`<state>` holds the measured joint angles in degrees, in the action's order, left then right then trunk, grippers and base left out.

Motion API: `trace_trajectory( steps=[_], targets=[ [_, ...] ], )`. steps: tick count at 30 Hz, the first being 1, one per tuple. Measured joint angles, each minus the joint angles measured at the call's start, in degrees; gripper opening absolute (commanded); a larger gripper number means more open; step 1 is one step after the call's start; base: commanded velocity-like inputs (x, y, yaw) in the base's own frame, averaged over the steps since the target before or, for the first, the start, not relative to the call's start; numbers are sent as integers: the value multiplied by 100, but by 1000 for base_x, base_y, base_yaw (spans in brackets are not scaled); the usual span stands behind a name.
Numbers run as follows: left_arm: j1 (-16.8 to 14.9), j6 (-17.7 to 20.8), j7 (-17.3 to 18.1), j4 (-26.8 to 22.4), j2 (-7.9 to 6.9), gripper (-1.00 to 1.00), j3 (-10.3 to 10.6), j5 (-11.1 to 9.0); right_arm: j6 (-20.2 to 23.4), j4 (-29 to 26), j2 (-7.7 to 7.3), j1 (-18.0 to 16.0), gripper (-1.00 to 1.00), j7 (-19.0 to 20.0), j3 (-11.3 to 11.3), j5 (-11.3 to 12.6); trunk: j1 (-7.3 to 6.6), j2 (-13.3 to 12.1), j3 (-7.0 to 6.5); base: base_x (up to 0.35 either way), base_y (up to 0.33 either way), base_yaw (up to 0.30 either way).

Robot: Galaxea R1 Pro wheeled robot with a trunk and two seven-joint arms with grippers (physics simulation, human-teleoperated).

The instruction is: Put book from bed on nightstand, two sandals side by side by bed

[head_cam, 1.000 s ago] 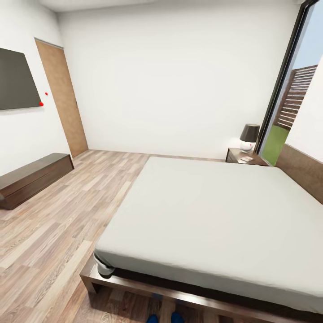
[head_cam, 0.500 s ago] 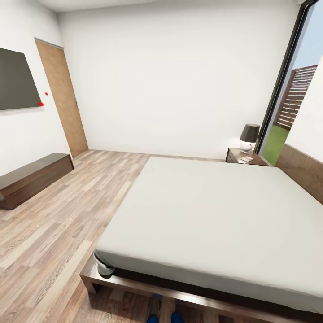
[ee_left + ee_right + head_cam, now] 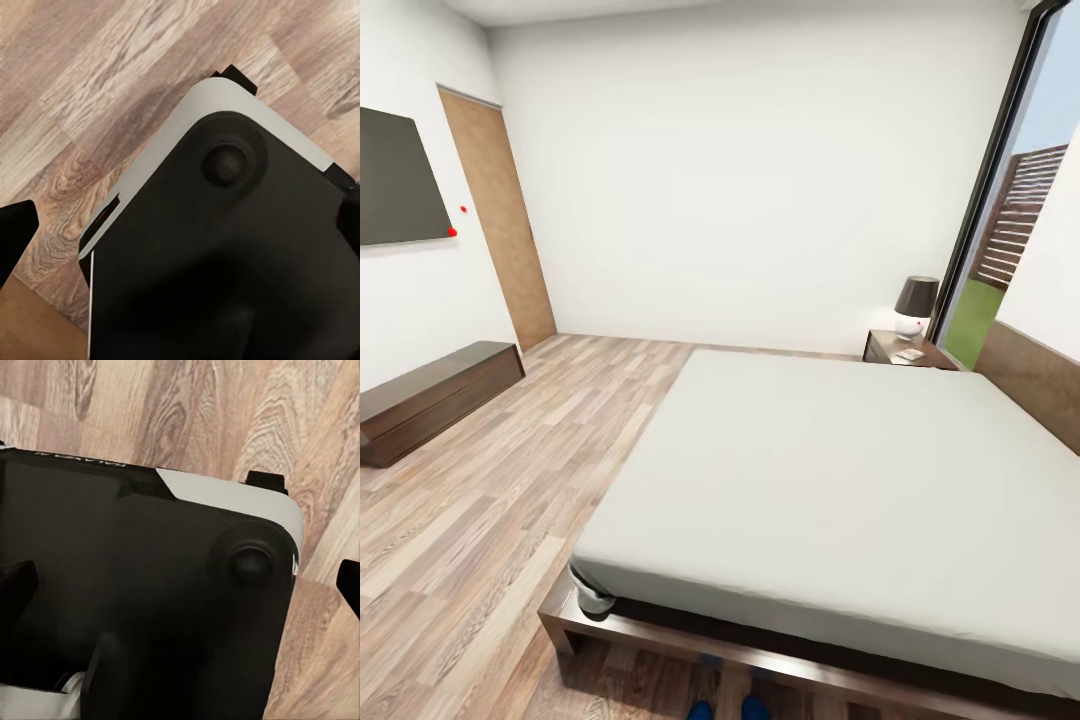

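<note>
i'm at the side of the bed, blue sandals at its base, book on nightstand. can't tell either gripper's opening.

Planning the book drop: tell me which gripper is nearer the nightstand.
Right, likely, though barely. The left gripper and right gripper both hang over the robot's base; the nightstand stands far ahead past the bed, to the robot's right.
</note>
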<state>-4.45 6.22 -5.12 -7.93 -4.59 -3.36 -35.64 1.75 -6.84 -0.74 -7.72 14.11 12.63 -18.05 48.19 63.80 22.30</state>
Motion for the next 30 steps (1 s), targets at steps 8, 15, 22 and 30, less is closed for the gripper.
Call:
trace_trajectory(
  steps=[8, 15, 22, 30],
  targets=[
    [32, -1, -1, 1, 5, 100, 0, 2, 0, 6, 27, 29, 100, 0, 5, 5, 0, 0, 0, 0, 0, 0],
    [43, -2, -1, 1, 6, 100, 0, 2, 0, 8, 44, 33, 100, 0, 6, 7, 0, 0, 0, 0, 0, 0],
    [46, -2, -2, 1, 8, 100, 0, 2, 0, 8, 77, 35, 100, 0, 1, 2, 0, 0, 0, 0, 0, 0],
    [48, -2, -2, 1, 9, 100, 0, 3, 0, 8, 68, 35, 100, 0, 4, 1, 0, 0, 0, 0, 0, 0]
  ],
)
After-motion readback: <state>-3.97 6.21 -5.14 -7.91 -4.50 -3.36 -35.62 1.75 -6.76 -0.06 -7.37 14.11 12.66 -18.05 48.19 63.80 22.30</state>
